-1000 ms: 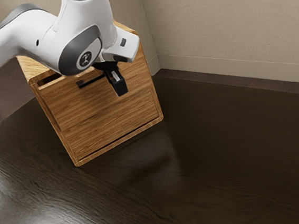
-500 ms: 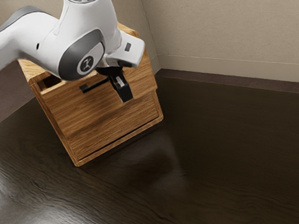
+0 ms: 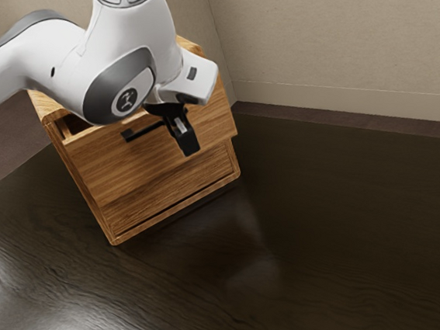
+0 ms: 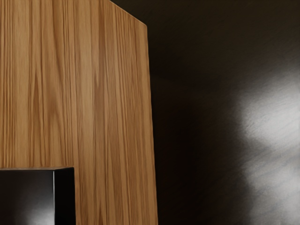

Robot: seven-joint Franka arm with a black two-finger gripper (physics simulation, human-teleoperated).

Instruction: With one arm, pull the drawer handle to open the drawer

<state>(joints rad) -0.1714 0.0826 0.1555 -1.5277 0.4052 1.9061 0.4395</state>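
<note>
A wooden cabinet (image 3: 167,187) stands on the dark floor near the wall corner. Its upper drawer (image 3: 102,159) is pulled partway out, leaving a gap at its top edge at the exterior view's left. A black bar handle (image 3: 143,130) runs across the drawer front. My black gripper (image 3: 186,141) points down over the handle's right end and is shut on it. In the wrist view the wood drawer front (image 4: 75,93) is close under the hand, with a black piece of the handle (image 4: 63,197) at its lower edge.
Glossy dark floor (image 3: 327,225) stretches to the exterior view's right and front. A beige wall (image 3: 332,37) with a baseboard runs behind the cabinet. My white arm (image 3: 54,64) hangs over the cabinet's top.
My gripper has moved outward from the cabinet, toward the exterior view's right, with the handle in it. The drawer has slid further out and the gap at its top has widened.
</note>
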